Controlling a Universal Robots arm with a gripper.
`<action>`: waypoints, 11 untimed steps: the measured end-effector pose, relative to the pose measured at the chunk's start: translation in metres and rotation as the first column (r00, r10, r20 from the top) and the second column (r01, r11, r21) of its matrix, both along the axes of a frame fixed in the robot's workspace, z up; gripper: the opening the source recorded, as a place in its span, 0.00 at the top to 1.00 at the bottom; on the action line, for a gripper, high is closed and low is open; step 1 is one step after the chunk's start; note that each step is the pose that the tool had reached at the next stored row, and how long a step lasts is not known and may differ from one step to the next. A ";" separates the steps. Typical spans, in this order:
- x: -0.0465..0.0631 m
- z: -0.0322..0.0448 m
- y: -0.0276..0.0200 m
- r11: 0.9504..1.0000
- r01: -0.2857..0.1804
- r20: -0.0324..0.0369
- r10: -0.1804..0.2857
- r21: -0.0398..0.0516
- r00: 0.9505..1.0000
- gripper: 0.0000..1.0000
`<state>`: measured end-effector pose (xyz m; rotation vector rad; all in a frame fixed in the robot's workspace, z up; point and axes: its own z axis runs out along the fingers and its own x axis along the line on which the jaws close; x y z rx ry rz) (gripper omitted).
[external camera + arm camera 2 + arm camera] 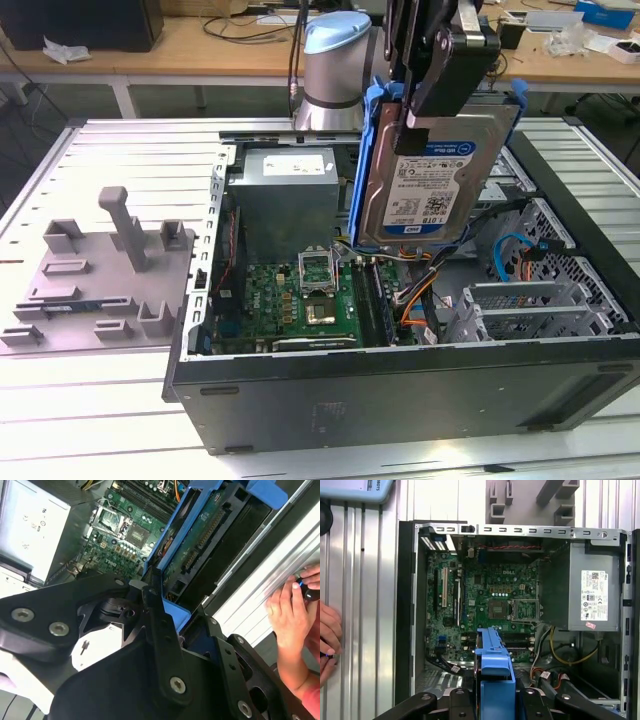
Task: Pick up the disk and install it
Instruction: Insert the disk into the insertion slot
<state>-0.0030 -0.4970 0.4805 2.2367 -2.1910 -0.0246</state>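
Claw (421, 118) grips the disk (432, 190) — upright above the case (400, 388).

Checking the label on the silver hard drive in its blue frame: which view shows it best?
The exterior view: the silver hard drive hangs in the gripper, label facing the camera. The second wrist view shows its underside; the first wrist view, its blue edge.

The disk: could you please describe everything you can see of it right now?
The disk is a flat silver metal drive with a white-and-blue label, set in a blue plastic carrier frame along its edges. It hangs nearly upright, slightly tilted, above the open computer case. The end effector is shut on its upper end. In the second wrist view its dark circuit-board underside shows.
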 end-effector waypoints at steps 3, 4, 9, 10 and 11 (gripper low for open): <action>0.000 -0.0003 -0.0043 1.000 0.000 0.001 0.000 0.009 1.000 0.63; 0.000 -0.0004 -0.0068 1.000 0.000 0.001 0.000 0.011 1.000 0.63; 0.001 -0.0005 -0.0140 1.000 0.000 0.001 0.000 0.012 1.000 0.63; 0.001 -0.0005 -0.0153 1.000 0.000 0.001 0.000 0.012 1.000 0.63; 0.002 -0.0005 -0.0166 1.000 0.000 0.001 0.000 0.012 1.000 0.63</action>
